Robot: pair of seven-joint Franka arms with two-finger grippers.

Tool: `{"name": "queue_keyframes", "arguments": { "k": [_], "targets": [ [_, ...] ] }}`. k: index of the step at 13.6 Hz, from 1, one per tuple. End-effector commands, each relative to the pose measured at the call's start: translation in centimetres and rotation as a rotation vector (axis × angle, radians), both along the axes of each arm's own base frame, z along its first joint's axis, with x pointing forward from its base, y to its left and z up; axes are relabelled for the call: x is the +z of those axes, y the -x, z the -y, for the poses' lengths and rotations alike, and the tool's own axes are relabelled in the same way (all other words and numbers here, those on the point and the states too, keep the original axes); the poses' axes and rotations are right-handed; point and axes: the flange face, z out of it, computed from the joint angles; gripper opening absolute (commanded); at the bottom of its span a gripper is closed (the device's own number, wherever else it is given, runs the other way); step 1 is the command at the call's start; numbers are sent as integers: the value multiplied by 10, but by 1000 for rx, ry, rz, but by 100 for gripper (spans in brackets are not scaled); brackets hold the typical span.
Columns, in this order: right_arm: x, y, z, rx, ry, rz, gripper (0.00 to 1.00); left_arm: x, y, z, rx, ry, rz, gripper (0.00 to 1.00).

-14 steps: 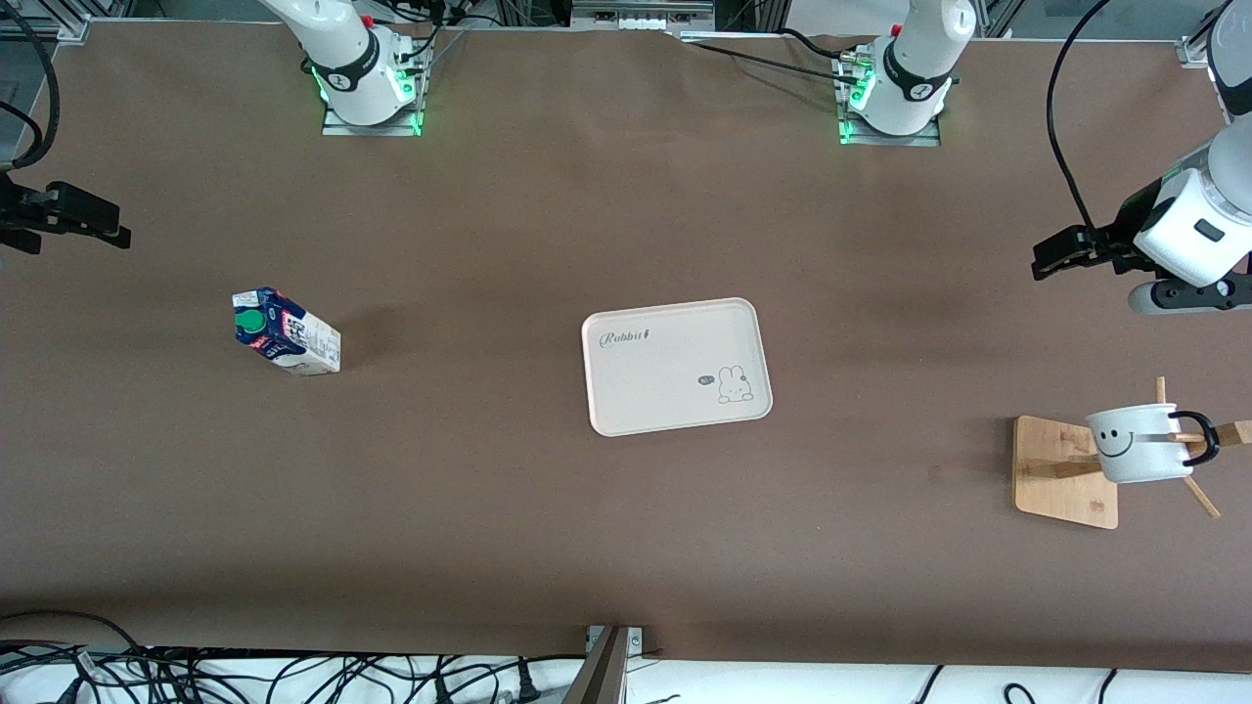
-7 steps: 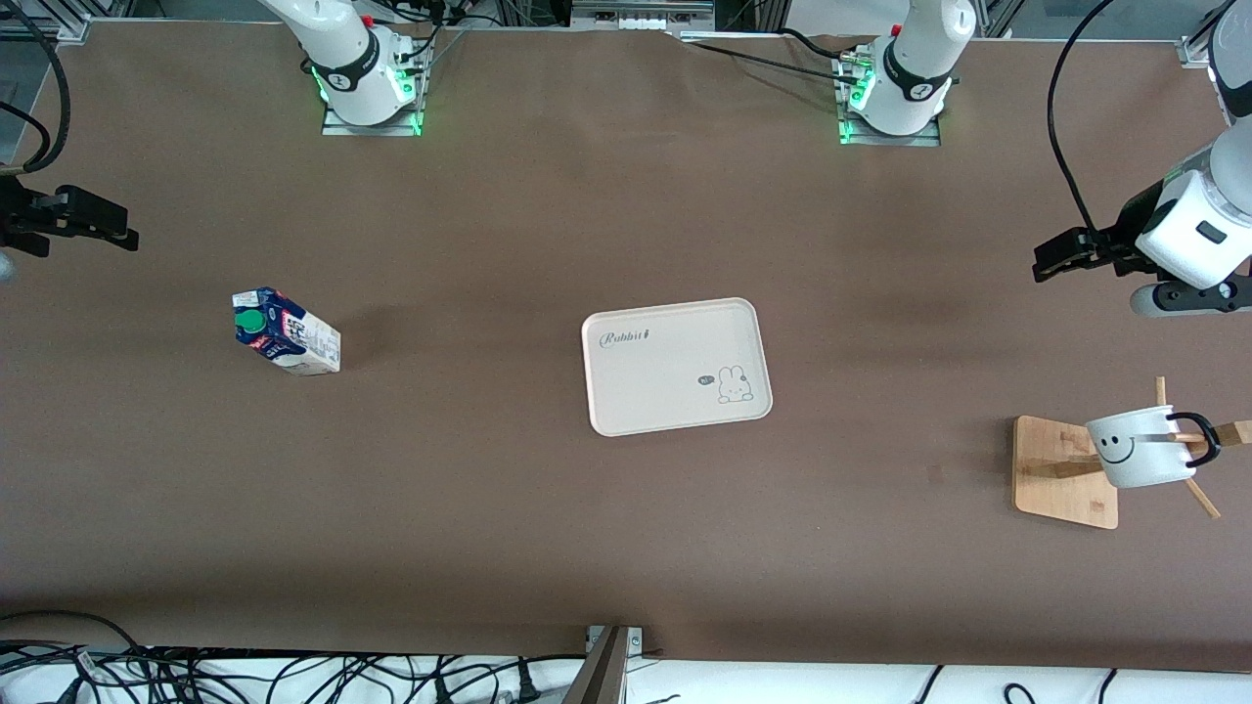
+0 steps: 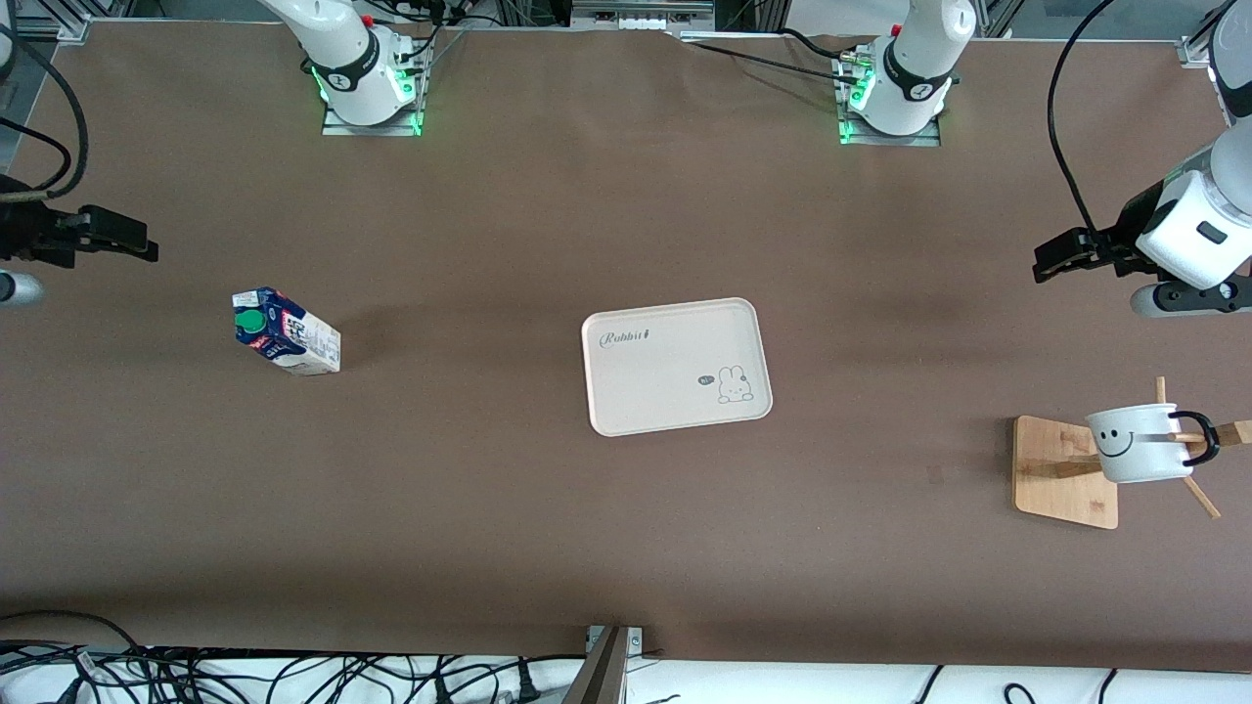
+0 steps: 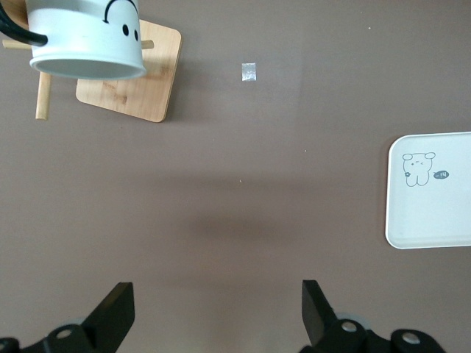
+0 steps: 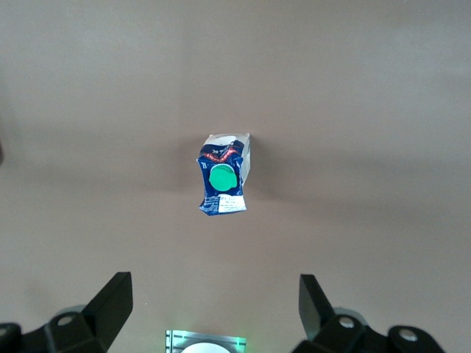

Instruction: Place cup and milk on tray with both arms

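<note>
The milk (image 3: 286, 332), a dark-blue and white carton with a green cap, stands upright toward the right arm's end of the table; the right wrist view shows the milk (image 5: 223, 184) from above. My right gripper (image 3: 147, 249) hangs open over bare table, apart from the carton; its fingers (image 5: 110, 305) hold nothing. The cup (image 3: 1140, 445), white with a smiley, hangs by its black handle on a wooden rack (image 3: 1061, 469) at the left arm's end. My left gripper (image 3: 1045, 262) is open and empty over bare table, well clear of the cup (image 4: 88, 37). The tray (image 3: 675, 367) lies mid-table with nothing on it.
Wooden pegs (image 3: 1201, 497) stick out from the rack around the mug. A small patch of tape (image 4: 249, 72) lies on the brown table near the rack base (image 4: 140, 88). Both arm bases (image 3: 370, 88) stand along the table's edge farthest from the front camera.
My right gripper has drifted in from the table's end toward the milk. The left gripper has barely moved. Milk, cup and tray are where they were.
</note>
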Motion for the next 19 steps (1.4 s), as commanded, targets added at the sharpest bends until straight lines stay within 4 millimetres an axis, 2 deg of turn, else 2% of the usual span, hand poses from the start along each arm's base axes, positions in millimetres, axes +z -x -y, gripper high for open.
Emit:
{"name": "queue_keyframes", "arguments": {
  "k": [1,5,8,9,12,15,19],
  "targets": [
    [-25,-10,-4,4,10,-40,100,5,-5,-2,-6,13,7,100],
    [-55,-25,-10,11,11,-54,100,4,-5,-3,-4,14,5,100],
    [-85,-36,-17,44,11,-47,100,4,-5,-3,-4,14,5,100],
    [-101,-38,-20,48,10,-30,100,4,-5,-3,-4,14,5,100],
    [-148,-35,-26,56,4,-9,100,4,-5,-4,-1,14,5,100],
    [-184,-23,-27,56,-1,-48,100,5,-5,-4,-3,15,7,100],
    [-207,-11,-25,58,-3,-97,100,5,-5,-3,-4,14,7,100]
  ]
}}
